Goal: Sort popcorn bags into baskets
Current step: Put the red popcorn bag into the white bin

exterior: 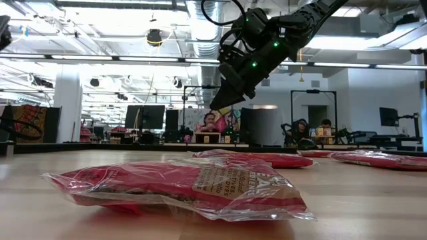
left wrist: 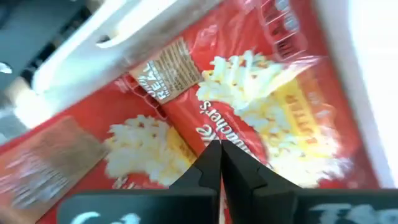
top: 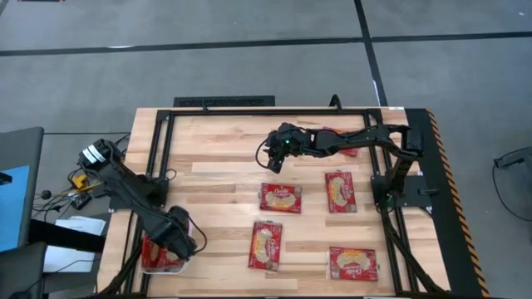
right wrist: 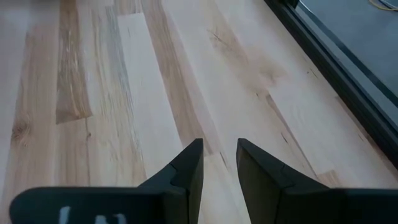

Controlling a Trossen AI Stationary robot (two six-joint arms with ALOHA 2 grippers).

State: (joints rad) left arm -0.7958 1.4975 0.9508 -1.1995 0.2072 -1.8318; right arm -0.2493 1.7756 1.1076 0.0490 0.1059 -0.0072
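Left gripper (left wrist: 220,163), fingers together, hovers just above popcorn bags (left wrist: 249,106) in the white tray (left wrist: 124,34); "REAL" readable ahead. Right gripper (right wrist: 219,163), slightly apart, over bare table (right wrist: 124,74).

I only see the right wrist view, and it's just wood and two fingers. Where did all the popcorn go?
Observer: The right gripper hangs open in the air over bare wood. Five loose bags lie flat on the table close by, outside your view.
Operator: So where's the tray they go in?
Observer: The tray sits at the table corner by the left arm. The left gripper, shut, is right above the packed bags already lying in it.
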